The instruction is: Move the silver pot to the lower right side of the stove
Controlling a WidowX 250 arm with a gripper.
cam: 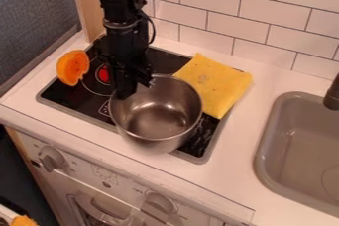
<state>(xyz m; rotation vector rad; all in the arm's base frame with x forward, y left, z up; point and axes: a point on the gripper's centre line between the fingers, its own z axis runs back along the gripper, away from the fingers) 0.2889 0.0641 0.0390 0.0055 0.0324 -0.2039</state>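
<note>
Silver pot (159, 116) over the front of the stove (65, 91), fingers (124, 89) at its rim, spread or pinching I cannot tell

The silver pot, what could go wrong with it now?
The gripper is at one side of the pot, so the pot might tip or slip. The yellow cloth lies partly over the stove, right by the pot, and could get caught. The pot also looms over the stove's front edge, so it might end up tilted there.
</note>
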